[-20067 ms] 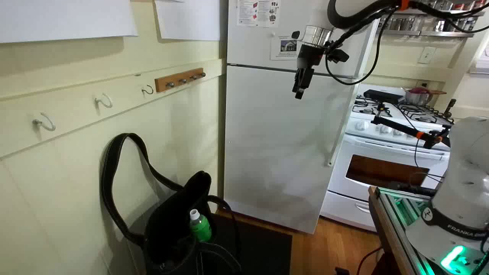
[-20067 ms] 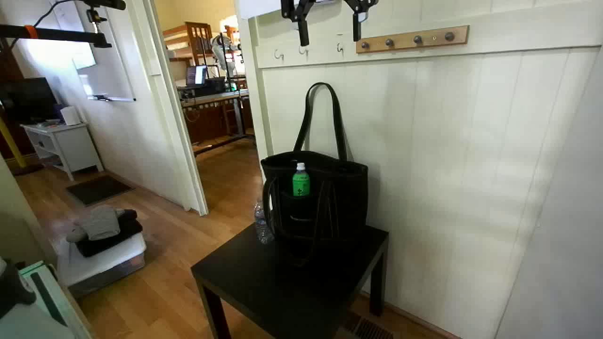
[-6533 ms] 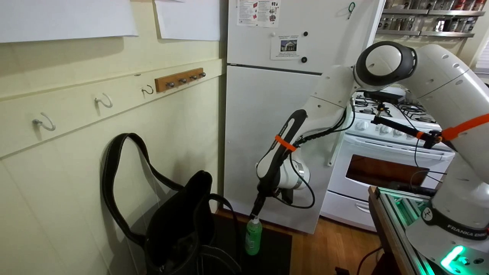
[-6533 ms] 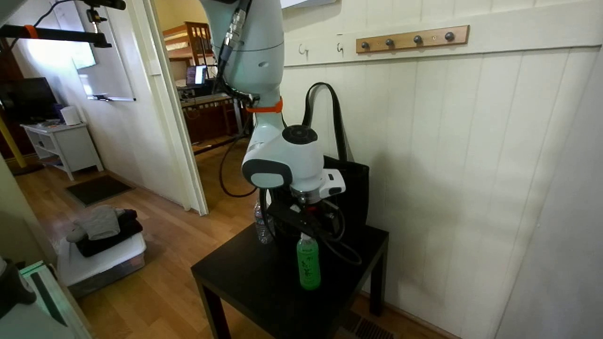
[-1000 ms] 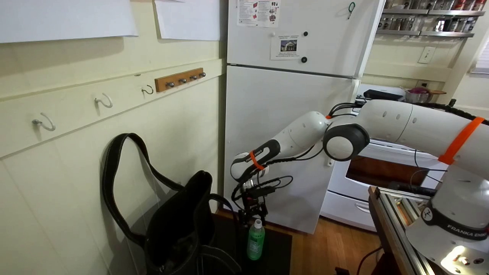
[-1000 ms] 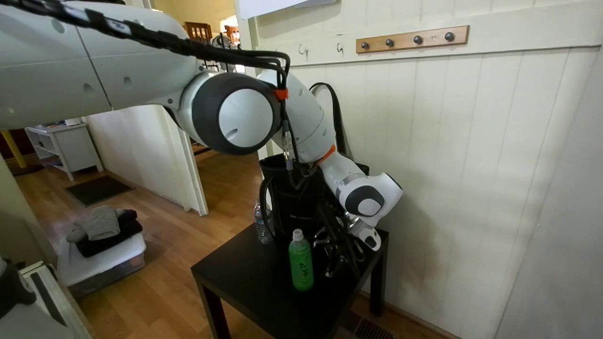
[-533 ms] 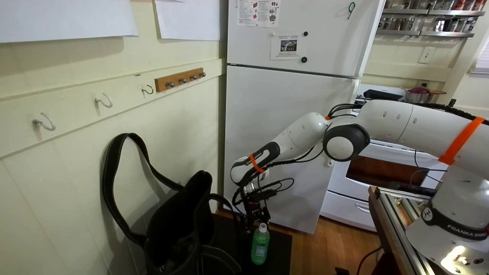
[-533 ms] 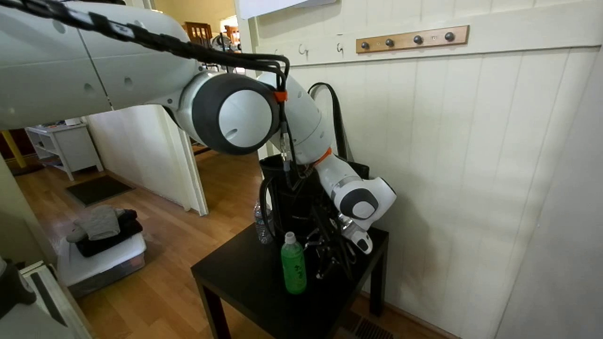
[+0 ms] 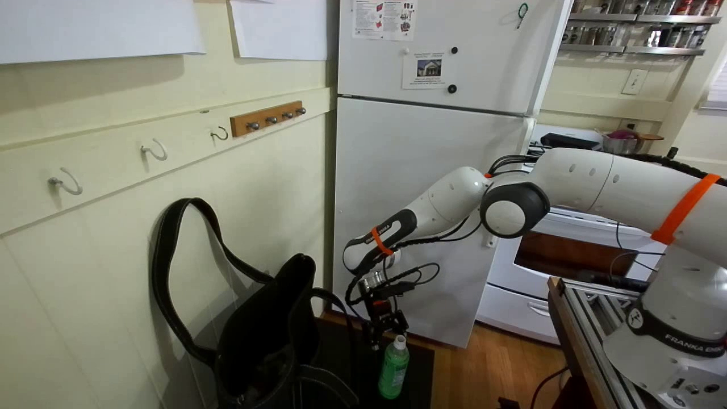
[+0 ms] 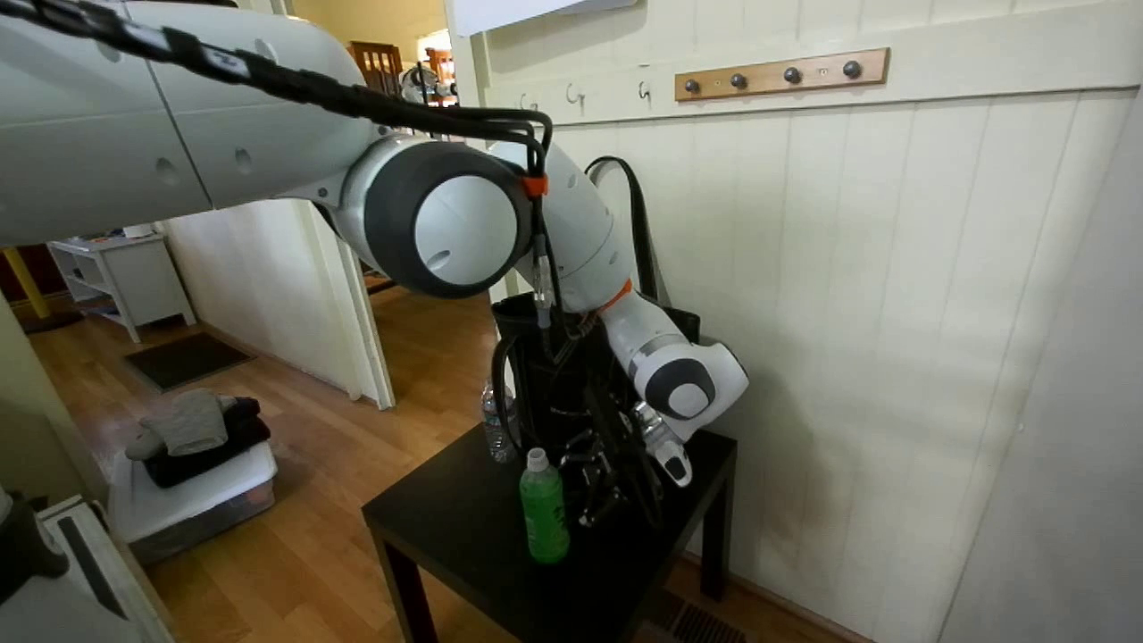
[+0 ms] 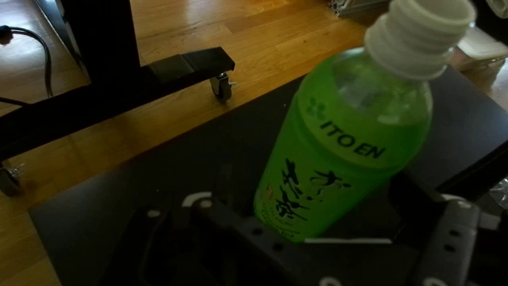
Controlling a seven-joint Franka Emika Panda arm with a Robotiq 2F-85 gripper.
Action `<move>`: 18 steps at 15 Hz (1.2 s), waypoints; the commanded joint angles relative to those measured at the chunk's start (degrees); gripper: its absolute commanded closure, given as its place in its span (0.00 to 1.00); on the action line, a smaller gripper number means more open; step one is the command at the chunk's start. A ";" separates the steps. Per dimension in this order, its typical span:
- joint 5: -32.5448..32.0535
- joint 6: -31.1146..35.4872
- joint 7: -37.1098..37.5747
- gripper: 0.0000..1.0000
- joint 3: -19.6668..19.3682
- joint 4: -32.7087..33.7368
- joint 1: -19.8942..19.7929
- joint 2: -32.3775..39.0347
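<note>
The white-necked green plastic bottle [image 10: 544,511] stands upright on the flat black surface [image 10: 455,505]; just right of it in an exterior view, the empty black end effector [image 10: 577,489] has jaws spread wide.

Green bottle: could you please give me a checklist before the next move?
1. Green bottle upright on the black table: ok, in both exterior views.
2. Gripper open: ok, its fingers stand wide apart.
3. Contact between fingers and bottle: cannot tell.
4. Cap on the neck: not ok, it appears bare in the wrist view.
5. Gripper apart from the black bag: cannot tell, they overlap in an exterior view.
</note>
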 commanded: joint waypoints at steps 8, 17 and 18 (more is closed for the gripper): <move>0.49 -3.77 -1.73 0.00 1.12 -0.90 -0.17 0.00; 0.26 -7.63 -2.08 0.00 1.25 -1.43 0.46 0.00; 0.29 -8.18 -2.07 0.00 1.21 -1.43 0.51 0.00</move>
